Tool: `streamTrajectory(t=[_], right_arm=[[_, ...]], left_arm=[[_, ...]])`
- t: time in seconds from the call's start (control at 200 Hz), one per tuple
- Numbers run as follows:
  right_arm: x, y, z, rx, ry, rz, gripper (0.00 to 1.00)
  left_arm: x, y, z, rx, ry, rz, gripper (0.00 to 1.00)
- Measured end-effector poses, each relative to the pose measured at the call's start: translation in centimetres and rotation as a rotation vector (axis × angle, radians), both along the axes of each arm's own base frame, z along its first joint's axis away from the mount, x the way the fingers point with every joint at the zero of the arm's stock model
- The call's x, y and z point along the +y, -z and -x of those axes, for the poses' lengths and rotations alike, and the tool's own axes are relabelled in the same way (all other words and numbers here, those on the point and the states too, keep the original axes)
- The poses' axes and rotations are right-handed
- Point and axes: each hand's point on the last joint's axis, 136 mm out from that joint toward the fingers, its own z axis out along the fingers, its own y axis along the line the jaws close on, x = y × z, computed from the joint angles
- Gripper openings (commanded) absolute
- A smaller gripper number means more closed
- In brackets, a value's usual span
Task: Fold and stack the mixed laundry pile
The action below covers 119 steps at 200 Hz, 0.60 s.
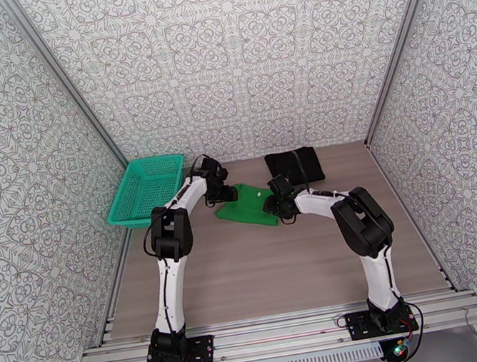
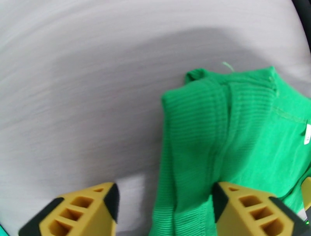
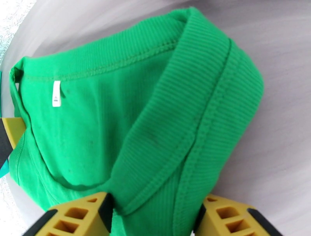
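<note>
Top external view: two white-and-black arms rise from the near rail and reach over the bare wooden table [image 1: 254, 277] to one green T-shirt [image 1: 248, 207], which lies crumpled near the table's middle. The left gripper [image 1: 224, 193] is at the shirt's left edge, the right gripper [image 1: 272, 206] at its right edge.

The wrist views add what that height hides. In the left wrist view, the left gripper [image 2: 164, 202] has two yellow fingers [image 2: 85, 211] with black pads and hollow cells. They stand apart, with a ribbed fold of the T-shirt [image 2: 233, 136] against the right one and bare table beside the left one.

In the right wrist view, the right gripper [image 3: 154, 209] straddles a thick ribbed fold of the T-shirt [image 3: 116, 116]. The cloth fills the whole gap, and I cannot tell whether it is pinched. This view also shows stitched seams and one small white label [image 3: 56, 94].

Farther back, the top view alone shows one black garment [image 1: 295, 166] lying flat and squared near the back wall, just beyond the green shirt. One green mesh basket [image 1: 146, 189] sits tilted at the far left corner.
</note>
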Motion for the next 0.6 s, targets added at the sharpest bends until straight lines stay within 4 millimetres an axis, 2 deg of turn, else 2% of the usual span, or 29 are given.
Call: streamTrajectory(t=[0.095, 0.18, 0.275, 0.33, 0.34, 0.45, 0.595], right_arm=[[0.1, 0.1, -0.3, 0.0, 0.001, 0.002, 0.51], [0.2, 0.3, -0.5, 0.001, 0.005, 0.003, 0.41], [0.1, 0.6, -0.8, -0.001, 0.009, 0.005, 0.19], [0.1, 0.8, -1.0, -0.004, 0.007, 0.004, 0.03], [0.2, 0.8, -1.0, -0.004, 0.008, 0.003, 0.0], [0.4, 0.5, -1.4, -0.025, 0.006, -0.006, 0.0], [-0.1, 0.3, -1.4, -0.046, -0.025, 0.047, 0.0]], left_arm=[[-0.3, 0.2, 0.1, -0.001, 0.006, -0.005, 0.49], [-0.4, 0.5, 0.1, -0.008, 0.004, -0.011, 0.37], [-0.6, 0.7, 0.0, -0.01, -0.011, -0.005, 0.18], [-1.2, 0.7, 0.2, -0.005, -0.017, 0.022, 0.0], [-1.5, 0.7, 0.2, -0.005, -0.013, 0.033, 0.0], [-3.6, 0.6, 0.7, -0.016, -0.002, 0.087, 0.0], [-5.7, 0.4, 2.3, -0.002, -0.016, 0.144, 0.0]])
